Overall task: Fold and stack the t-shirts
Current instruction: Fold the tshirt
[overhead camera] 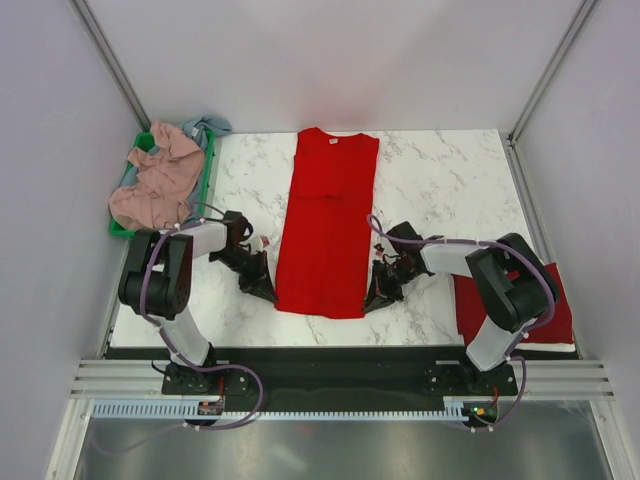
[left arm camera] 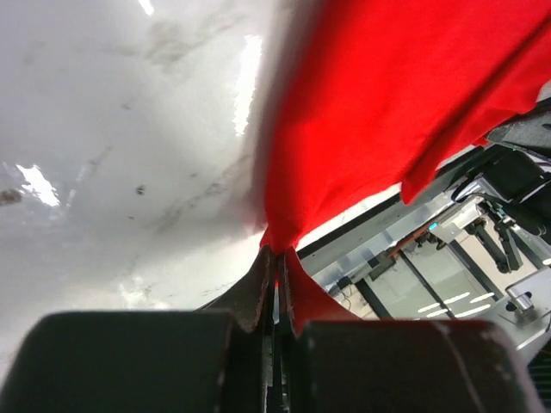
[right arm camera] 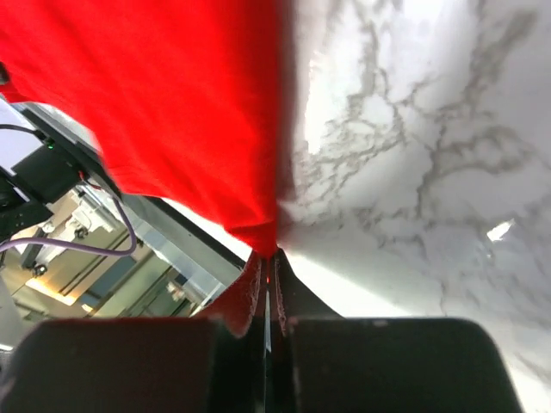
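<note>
The bright red short-sleeved fabric t-shirt (overhead camera: pixel 328 220) lies flat in the middle of the white marble-patterned counter (overhead camera: pixel 445 180). It is folded into a long narrow strip with its neck label at the far end. The left pincer (overhead camera: pixel 264 288) is closed tight on the near left corner of the hem, with a pinch of red fabric caught between its fingers. The right pincer (overhead camera: pixel 380 290) is closed the same way on the near right corner. At the far left, a green plastic bin (overhead camera: pixel 208 172) holds a crumpled dusty pink shirt (overhead camera: pixel 158 185) and a grey-blue shirt (overhead camera: pixel 207 126). At the counter's near right edge lies red cloth (overhead camera: pixel 466 312), possibly folded shirts, partly hidden by the right arm.
</note>
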### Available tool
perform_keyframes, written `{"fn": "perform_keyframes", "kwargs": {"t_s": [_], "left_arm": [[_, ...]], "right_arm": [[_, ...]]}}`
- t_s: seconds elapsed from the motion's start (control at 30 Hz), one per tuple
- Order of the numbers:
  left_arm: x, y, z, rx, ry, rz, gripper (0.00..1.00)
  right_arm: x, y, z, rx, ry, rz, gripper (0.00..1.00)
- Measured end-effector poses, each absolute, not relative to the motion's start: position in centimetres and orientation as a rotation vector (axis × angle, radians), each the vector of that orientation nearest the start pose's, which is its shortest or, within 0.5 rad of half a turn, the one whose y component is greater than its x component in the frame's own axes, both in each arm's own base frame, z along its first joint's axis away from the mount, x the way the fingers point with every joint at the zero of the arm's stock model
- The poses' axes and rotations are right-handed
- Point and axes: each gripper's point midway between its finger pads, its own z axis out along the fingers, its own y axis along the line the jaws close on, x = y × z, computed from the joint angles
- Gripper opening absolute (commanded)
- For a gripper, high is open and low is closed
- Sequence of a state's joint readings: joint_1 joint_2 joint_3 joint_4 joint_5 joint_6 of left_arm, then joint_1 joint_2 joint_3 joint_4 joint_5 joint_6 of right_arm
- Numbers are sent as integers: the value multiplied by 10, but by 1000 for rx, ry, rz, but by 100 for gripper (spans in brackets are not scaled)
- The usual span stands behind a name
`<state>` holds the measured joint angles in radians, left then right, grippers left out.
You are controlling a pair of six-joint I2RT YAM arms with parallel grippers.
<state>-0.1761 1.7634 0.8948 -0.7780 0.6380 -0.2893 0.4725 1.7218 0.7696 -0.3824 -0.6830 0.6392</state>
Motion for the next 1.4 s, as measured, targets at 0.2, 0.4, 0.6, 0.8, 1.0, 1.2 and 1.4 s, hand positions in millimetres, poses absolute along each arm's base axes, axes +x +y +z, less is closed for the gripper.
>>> {"fn": "perform_keyframes", "kwargs": {"t_s": [0.2,0.4,0.6,0.8,1.0,1.2,1.4], "left_arm": [[230,-157,50,-121,3054,-1018,2],[279,-167,89,-9,2887,-1031,2],[326,-171,110,49,2791,-1016,2],[367,-173,99,77,2781,-978,2],[413,-177,80,113,2770,-948,2],[455,-179,67,156,2727,-894,2],[469,-180,56,177,2718,-878,2]], "right_arm": [[211,235,53,41,2925,1157,0],[252,236,96,-42,2739,1158,0],[302,232,119,-40,2640,1121,0],[347,232,111,-39,2611,1066,0],[378,228,87,-39,2625,998,0],[411,222,70,-64,2613,922,0],[441,223,66,-99,2574,874,0]]}}
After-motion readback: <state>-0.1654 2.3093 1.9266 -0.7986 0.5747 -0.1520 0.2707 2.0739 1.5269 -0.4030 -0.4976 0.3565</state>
